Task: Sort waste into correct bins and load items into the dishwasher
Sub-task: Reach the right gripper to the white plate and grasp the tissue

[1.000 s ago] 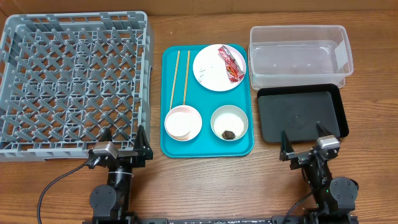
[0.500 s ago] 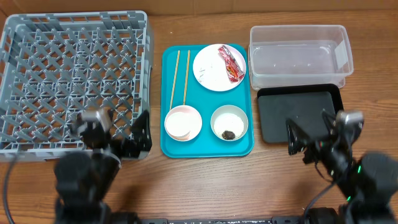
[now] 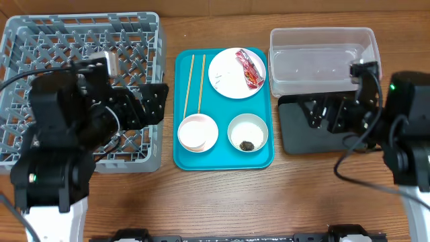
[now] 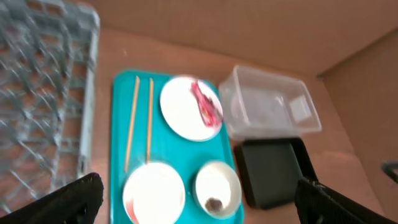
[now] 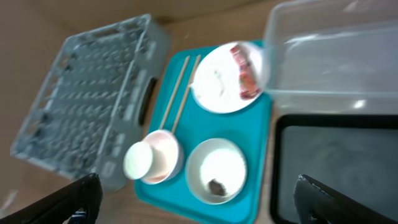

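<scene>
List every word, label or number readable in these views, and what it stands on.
No text can be read in any view.
On the red wrapper: any print is too small and blurred to read.
On the clear tub: a pale patch, perhaps a label, is too blurred to read.

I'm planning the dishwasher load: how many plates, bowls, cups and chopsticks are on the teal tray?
Plate: 1
Bowls, pinkish and whitish: 2
Cup: 1
Chopsticks: 2
Total: 6
</scene>
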{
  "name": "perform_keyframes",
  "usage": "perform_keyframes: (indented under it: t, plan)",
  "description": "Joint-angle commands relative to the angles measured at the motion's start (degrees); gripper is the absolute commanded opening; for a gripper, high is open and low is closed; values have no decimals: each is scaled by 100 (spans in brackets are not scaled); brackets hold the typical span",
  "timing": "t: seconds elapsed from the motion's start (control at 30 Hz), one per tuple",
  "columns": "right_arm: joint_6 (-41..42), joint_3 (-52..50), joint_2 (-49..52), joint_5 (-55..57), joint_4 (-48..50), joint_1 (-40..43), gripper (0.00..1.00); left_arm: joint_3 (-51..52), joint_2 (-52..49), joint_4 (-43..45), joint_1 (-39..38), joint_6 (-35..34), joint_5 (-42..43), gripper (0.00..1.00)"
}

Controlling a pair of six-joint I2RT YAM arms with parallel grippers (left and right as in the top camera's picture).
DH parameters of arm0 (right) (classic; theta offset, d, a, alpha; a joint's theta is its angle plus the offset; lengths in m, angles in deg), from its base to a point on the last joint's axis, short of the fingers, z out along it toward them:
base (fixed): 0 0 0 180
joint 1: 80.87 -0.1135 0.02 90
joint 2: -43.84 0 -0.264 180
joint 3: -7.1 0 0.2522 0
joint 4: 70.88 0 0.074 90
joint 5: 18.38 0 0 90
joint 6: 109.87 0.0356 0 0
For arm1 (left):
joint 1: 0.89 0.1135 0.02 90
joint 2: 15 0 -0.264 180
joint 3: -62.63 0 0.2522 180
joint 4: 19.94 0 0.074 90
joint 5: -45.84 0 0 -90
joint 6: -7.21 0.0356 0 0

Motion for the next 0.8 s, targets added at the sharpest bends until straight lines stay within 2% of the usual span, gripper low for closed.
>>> perform_keyframes:
  t: [0.0,0.1,0.2,0.3,0.5,0.57,0.73,0.77]
  plan:
    - [42,166,197,-595,11,-7,100,-107,-225,-212,26,48,527,100]
    - [4,166,367,-391,-122,-120,100,-107,-382,-313,26,50,822,100]
    - [90,166,590,264,-562,-542,100,-129,-420,-232,26,140,1003,100]
    - [223,166,885,857,-824,-1139,100,-315,-420,-216,26,133,748,100]
    - [227,605,1788,1134,-695,-2050,100,-826,-420,-289,26,133,-136,100]
    - [101,890,2122,1126,-457,-2181,100,-885,-409,-302,26,136,-330,100]
    - [175,1054,2542,911,1246,-2302,100,-879,-437,-341,26,136,-404,100]
    - [175,1054,2623,935,1578,-2299,97,-879,-463,-369,26,136,-404,100]
